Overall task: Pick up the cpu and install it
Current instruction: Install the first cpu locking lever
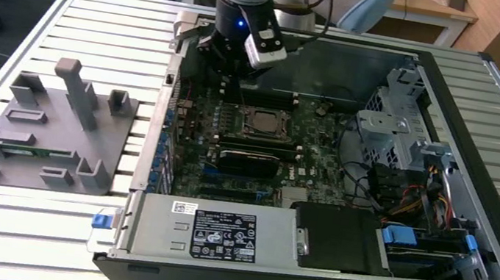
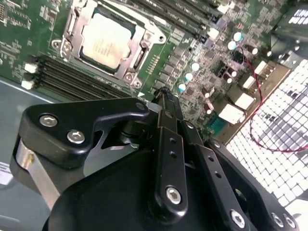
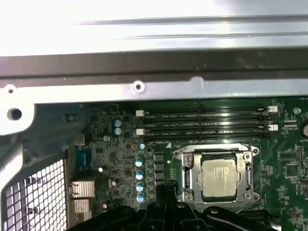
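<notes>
The cpu [image 2: 107, 41], a small square chip with a silvery top, lies flat inside the dark metal-framed socket [image 2: 140, 50] on the green motherboard; it appears in both wrist views [image 3: 220, 176] and in the exterior view [image 1: 261, 121]. My black gripper [image 1: 236, 71] hangs inside the open computer case [image 1: 485, 160], just above the board and beside the socket's far side. Its fingers [image 2: 166, 103] come together at the tip with nothing between them. The gripper [image 2: 162, 92] is apart from the cpu.
A grey fixture plate [image 1: 43, 131] with upright posts lies on the slatted table at the exterior view's left, holding a green memory stick [image 1: 23, 148]. Inside the case are a power supply [image 1: 207, 230], a drive cage [image 1: 391, 124], cables and empty memory slots [image 3: 207, 122].
</notes>
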Available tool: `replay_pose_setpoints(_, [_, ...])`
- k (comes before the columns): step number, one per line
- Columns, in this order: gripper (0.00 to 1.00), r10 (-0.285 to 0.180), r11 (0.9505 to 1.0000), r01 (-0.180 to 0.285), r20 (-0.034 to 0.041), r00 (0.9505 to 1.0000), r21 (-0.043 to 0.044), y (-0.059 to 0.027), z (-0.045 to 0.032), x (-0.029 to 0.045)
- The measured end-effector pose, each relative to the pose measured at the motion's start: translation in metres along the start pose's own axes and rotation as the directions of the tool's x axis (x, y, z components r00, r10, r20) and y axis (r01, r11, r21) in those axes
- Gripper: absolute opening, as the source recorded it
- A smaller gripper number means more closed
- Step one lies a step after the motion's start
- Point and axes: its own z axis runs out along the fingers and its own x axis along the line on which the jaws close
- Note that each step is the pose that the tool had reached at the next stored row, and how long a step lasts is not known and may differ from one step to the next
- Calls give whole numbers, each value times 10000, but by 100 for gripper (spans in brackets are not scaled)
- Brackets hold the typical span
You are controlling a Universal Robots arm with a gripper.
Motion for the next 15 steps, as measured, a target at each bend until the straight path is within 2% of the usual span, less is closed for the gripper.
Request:
replay_pose_setpoints(4, [11, -1, 10000, 1, -1, 10000, 1, 68, 11, 24])
replay_pose_setpoints(15, [11, 0, 10000, 0, 0, 10000, 0, 179, 40, 71])
